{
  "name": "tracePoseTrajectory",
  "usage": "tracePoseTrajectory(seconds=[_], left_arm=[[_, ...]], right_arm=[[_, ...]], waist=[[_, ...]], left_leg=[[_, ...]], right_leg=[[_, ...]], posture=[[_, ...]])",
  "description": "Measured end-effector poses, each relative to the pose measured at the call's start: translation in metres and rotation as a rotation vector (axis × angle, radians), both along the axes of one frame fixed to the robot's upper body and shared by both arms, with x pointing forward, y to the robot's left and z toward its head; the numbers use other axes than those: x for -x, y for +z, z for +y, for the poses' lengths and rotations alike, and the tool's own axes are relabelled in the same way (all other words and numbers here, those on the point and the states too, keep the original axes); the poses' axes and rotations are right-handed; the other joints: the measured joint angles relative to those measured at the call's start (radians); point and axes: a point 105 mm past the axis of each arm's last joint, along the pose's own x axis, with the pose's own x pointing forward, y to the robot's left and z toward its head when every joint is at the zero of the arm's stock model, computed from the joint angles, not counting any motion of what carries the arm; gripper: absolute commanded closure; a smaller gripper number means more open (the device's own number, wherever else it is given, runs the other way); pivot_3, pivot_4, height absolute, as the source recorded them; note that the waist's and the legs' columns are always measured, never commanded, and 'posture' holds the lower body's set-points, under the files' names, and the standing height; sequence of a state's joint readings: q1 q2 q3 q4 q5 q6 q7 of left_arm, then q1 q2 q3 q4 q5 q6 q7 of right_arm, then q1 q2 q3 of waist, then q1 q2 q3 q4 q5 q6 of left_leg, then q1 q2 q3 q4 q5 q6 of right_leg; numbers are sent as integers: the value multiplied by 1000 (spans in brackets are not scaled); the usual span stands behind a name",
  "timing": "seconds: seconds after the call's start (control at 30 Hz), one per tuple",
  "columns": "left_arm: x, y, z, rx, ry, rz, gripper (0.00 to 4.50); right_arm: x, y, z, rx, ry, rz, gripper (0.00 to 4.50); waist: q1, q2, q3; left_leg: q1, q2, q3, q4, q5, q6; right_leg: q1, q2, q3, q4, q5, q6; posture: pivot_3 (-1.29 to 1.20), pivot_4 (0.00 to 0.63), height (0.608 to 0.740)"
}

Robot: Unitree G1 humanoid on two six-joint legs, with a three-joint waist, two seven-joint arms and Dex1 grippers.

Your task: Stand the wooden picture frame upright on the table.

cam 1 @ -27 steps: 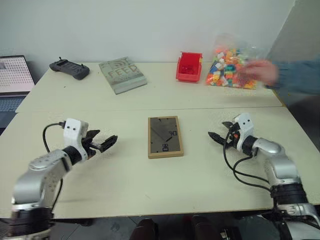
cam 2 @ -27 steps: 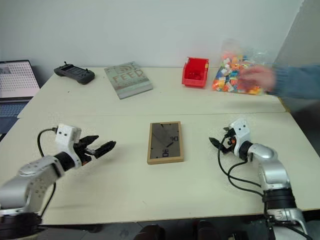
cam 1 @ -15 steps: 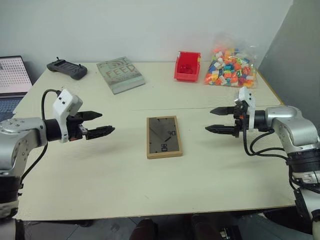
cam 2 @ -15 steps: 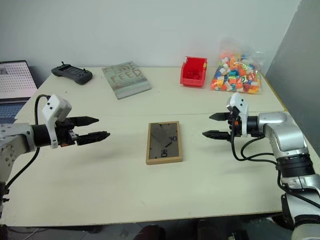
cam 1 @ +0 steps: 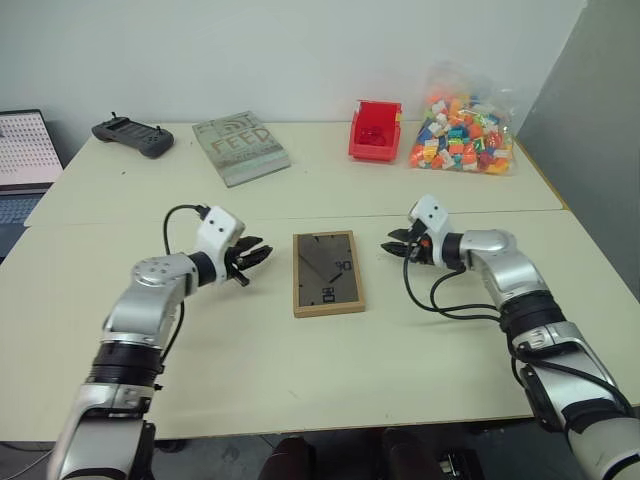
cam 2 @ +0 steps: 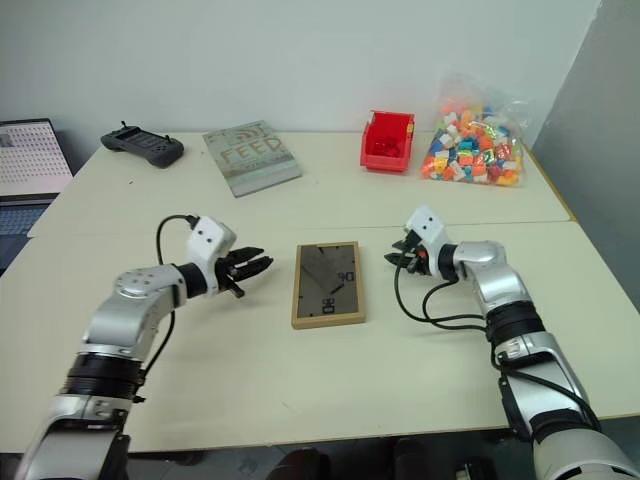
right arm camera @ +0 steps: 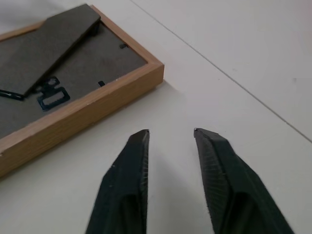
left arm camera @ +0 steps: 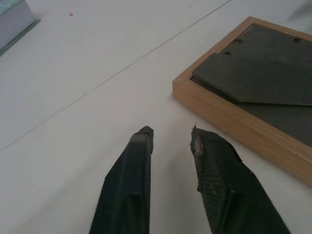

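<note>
The wooden picture frame (cam 1: 328, 273) lies flat, back panel up, near the middle of the table (cam 1: 300, 380), its prop leg folded against the dark back. The left gripper (cam 1: 252, 259) hovers just left of it, fingers slightly spread around nothing. The right gripper (cam 1: 392, 250) sits just right of its far corner, likewise slightly parted and empty. Along the far edge lie a controller (cam 1: 132, 136), a grey book (cam 1: 241, 147), a red bin (cam 1: 376, 131) and a bag of coloured blocks (cam 1: 462, 136).

On the table (cam 1: 300, 400) right now: one wooden picture frame (cam 1: 328, 273), one grey book (cam 1: 242, 147), one red bin (cam 1: 376, 131), one bag of coloured blocks (cam 1: 462, 136), one black controller (cam 1: 132, 136).
</note>
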State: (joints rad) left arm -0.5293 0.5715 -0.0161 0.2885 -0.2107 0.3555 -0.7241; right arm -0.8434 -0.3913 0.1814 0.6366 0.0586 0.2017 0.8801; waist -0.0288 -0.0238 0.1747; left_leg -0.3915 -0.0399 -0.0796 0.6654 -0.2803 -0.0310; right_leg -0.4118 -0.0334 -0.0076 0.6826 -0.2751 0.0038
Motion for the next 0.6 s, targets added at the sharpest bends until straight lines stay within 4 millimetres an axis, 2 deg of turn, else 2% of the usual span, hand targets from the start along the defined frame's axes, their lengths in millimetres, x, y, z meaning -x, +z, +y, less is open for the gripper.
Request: tracePoseTrajectory(seconds=[0.1,0.3,0.5,0.6], left_arm=[[-1,-8,-19,24,-28,4,4452],[10,-21,-28,19,-52,45,4485],[34,-31,-31,-19,-92,104,4485],[48,-32,-31,-40,-115,121,4485]], right_arm=[[1,-3,17,-18,16,-14,4497],[19,-27,41,-22,70,29,4500],[41,-27,41,-16,123,71,4500],[59,-27,38,-35,165,114,4500]], waist=[[-1,0,0],[-3,0,-1],[-2,0,-1],[-1,0,-1]], left_leg=[[0,0,0,0,0,0],[0,0,0,0,0,0],[0,0,-1,0,0,0],[0,0,-1,0,0,0]], right_leg=[[0,0,0,0,0,0],[0,0,0,0,0,0],[0,0,0,0,0,0],[0,0,0,0,0,0]], posture=[[0,150,740],[0,150,740],[0,150,740],[0,150,740]])
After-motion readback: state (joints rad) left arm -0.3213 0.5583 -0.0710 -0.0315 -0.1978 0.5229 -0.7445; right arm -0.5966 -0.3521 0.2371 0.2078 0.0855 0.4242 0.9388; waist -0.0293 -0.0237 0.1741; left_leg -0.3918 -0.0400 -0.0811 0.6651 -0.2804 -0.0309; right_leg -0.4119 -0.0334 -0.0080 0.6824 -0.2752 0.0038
